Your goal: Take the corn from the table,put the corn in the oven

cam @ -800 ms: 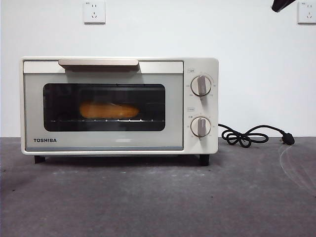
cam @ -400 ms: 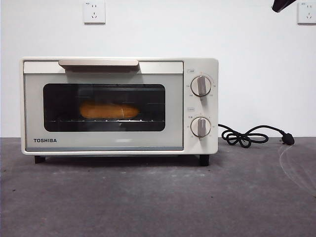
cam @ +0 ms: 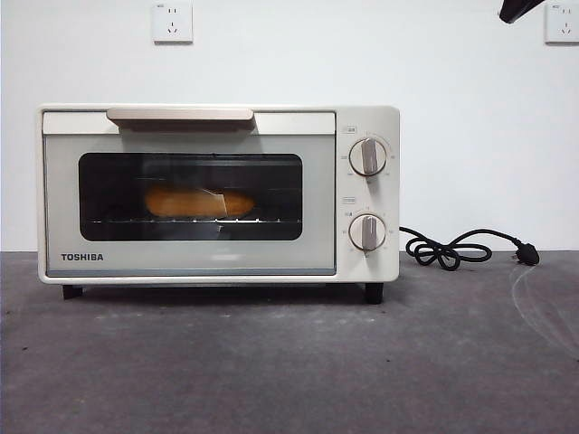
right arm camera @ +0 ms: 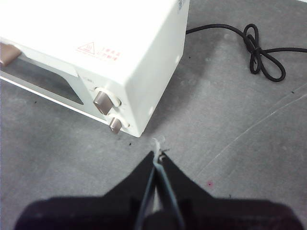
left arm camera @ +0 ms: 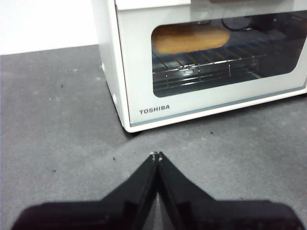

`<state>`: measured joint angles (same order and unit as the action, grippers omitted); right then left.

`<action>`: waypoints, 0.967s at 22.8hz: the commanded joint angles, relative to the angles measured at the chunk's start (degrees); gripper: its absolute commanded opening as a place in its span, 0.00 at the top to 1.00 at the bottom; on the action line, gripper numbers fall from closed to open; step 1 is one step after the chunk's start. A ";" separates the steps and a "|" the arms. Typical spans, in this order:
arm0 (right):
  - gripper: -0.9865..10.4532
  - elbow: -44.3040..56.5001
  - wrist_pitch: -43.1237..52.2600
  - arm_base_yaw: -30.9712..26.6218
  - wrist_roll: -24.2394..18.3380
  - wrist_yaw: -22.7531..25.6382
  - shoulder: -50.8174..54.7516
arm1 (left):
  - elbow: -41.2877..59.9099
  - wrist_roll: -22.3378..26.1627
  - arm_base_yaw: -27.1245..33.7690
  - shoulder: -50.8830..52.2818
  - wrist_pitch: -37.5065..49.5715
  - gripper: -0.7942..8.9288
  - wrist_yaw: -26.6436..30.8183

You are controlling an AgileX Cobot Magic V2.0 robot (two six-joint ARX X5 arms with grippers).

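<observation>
The corn (cam: 199,202) lies on the wire rack inside the cream-white TOSHIBA oven (cam: 217,262), seen through its dark glass door, which is closed. The left wrist view shows the corn (left arm camera: 191,38) behind the glass too. My left gripper (left arm camera: 157,155) is shut and empty, hovering over the table (cam: 289,362) in front of the oven's (left arm camera: 144,86) near corner. My right gripper (right arm camera: 158,154) is shut with nothing in it, above the table beside the oven's (right arm camera: 96,33) knob end. In the front view only a black arm tip (cam: 520,9) shows at the upper right corner.
A black cord (cam: 457,249) with a plug lies coiled on the table right of the oven, also seen as the cord (right arm camera: 259,52) in the right wrist view. Two wall sockets (cam: 172,22) sit on the white wall behind.
</observation>
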<state>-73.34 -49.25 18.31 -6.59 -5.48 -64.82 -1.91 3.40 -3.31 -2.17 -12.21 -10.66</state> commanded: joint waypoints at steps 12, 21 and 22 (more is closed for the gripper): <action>0.92 0.00 0.31 0.04 0.37 0.26 -0.22 | 0.42 -0.35 0.17 -4.37 0.48 0.92 0.20; 0.91 6.29 18.71 -0.81 -2.78 -5.33 3.78 | 0.42 -0.35 0.17 -8.72 0.72 0.92 0.20; 0.91 10.58 23.93 -0.90 -2.38 -5.44 6.40 | 0.42 -0.35 0.17 -9.20 1.07 0.92 0.20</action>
<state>-64.79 -27.05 17.50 -8.82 -10.66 -59.13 -1.91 3.38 -3.31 -11.35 -11.79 -10.63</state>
